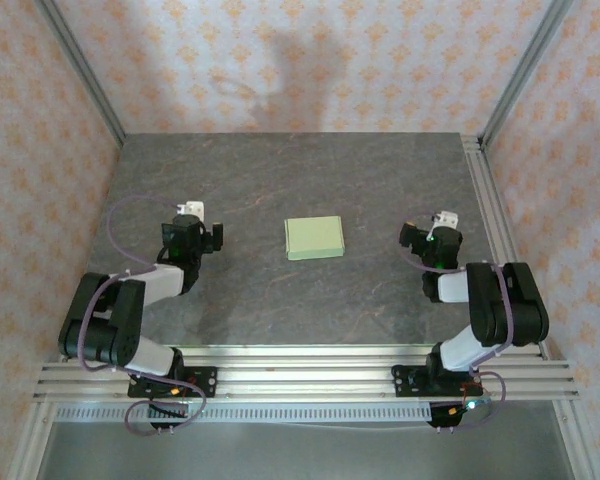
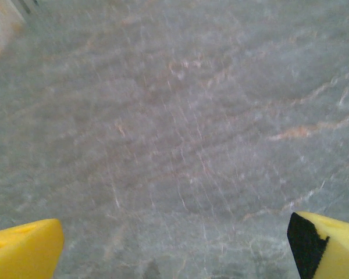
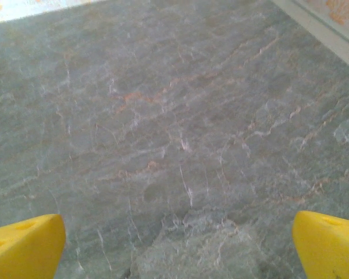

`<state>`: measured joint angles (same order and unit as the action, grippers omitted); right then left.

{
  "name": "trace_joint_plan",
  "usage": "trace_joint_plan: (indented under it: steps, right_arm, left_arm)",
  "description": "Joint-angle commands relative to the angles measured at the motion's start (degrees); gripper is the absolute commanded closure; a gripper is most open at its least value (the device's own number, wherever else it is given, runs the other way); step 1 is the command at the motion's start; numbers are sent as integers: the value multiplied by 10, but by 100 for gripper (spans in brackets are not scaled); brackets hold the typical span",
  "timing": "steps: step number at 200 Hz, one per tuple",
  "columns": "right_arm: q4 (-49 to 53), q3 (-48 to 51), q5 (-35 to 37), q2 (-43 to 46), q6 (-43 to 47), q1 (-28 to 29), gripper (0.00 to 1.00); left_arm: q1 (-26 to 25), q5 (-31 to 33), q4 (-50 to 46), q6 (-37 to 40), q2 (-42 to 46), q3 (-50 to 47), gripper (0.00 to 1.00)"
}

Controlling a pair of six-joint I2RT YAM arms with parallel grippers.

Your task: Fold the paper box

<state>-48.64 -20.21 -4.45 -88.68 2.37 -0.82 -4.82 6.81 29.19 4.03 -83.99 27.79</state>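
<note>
Left: the left arm (image 1: 145, 288) sits folded by the near left part of the counter (image 1: 280, 170). The left jaws stand fully apart and hold nothing. In the left wrist view, the yellow fingertips (image 2: 23, 253) sit at the bottom corners with bare, slightly blurred stone between them.

Centre: the paper box (image 1: 314, 237), a pale green flat rectangle, lies flat on the counter between the two arms, well apart from both.

Right: the right arm (image 1: 495, 300) is folded by the near right edge. The right jaws are also spread wide and empty, and grey veined stone shows between the yellow fingertips (image 3: 328, 244).
</note>
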Motion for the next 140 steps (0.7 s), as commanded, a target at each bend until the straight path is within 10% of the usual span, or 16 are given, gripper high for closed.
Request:
trace_joint_plan:
  steps: [1,140]
  right_arm:
    - [-18,-22,3,-1,-8,-3,1]
    - [-29,-18,-1,0,-7,-3,1]
  left_arm:
    - [30,-41,49,-31,-7,12,0]
    - [33,-49,48,-32,-7,11,0]
